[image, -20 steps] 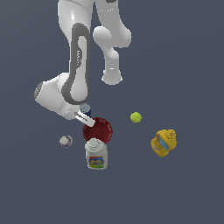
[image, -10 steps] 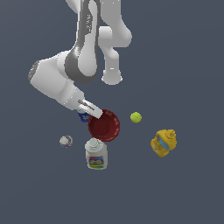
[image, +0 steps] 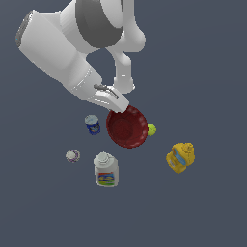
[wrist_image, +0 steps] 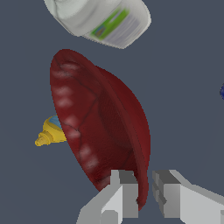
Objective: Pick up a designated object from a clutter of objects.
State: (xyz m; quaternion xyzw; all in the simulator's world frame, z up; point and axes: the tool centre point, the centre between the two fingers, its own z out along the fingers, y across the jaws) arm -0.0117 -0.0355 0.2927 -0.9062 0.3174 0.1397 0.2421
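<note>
The claw (wrist_image: 144, 197) is clamped on the thin rim of the dark red bowl (image: 127, 128), 1 finger (wrist_image: 117, 199) inside and 1 outside, and the bowl hangs tilted on edge above the surface (image: 202, 207). Below it lie the white bottle (image: 105, 170), small blue can (image: 92, 124), whitish ball (image: 73, 156), tennis ball (image: 151, 129) and yellow bottle (image: 180, 157).
</note>
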